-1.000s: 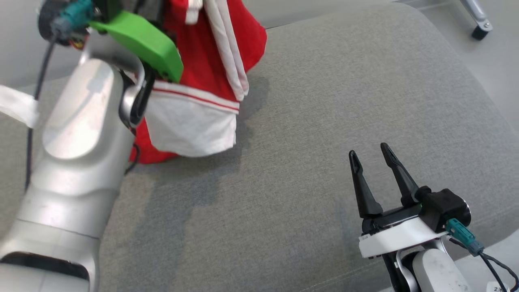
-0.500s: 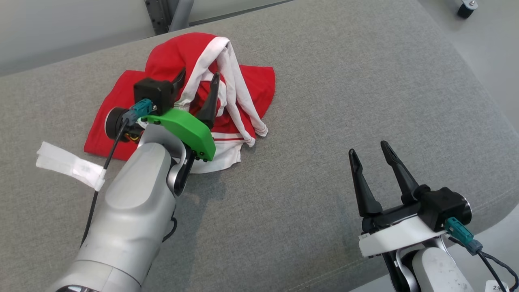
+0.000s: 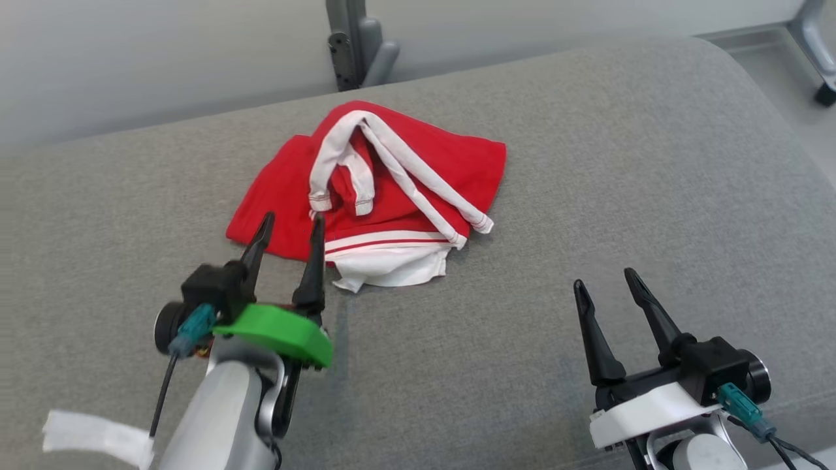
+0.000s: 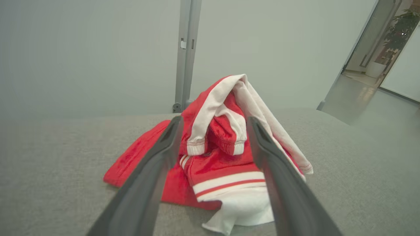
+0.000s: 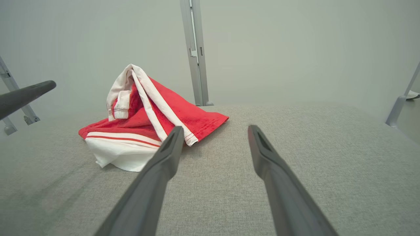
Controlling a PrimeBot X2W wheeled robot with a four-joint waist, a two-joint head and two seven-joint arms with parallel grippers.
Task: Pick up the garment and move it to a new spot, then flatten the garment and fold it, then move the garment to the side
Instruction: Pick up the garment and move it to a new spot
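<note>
Now the garment lies in a crumpled red-and-white heap on the grey padded surface, towards its far side, in front of a metal post. A second ago it hung in the air from the left gripper, whose fingers were clenched on the cloth. Half a second ago it was already down with the fingers spreading above it. The left gripper has since drawn back, and its fingers are released and empty, their tips at the heap's near left edge. The right gripper has stayed low on the right, well apart from the cloth, fingers spread and holding nothing.

The move to a new spot therefore looks finished, and flattening comes next. White-trimmed bands are piled over the red panel and a white part is bunched at the near edge, so both need spreading out.

No brand or writing can be read on the garment, and the white tape on the left arm's cable looks blank.
</note>
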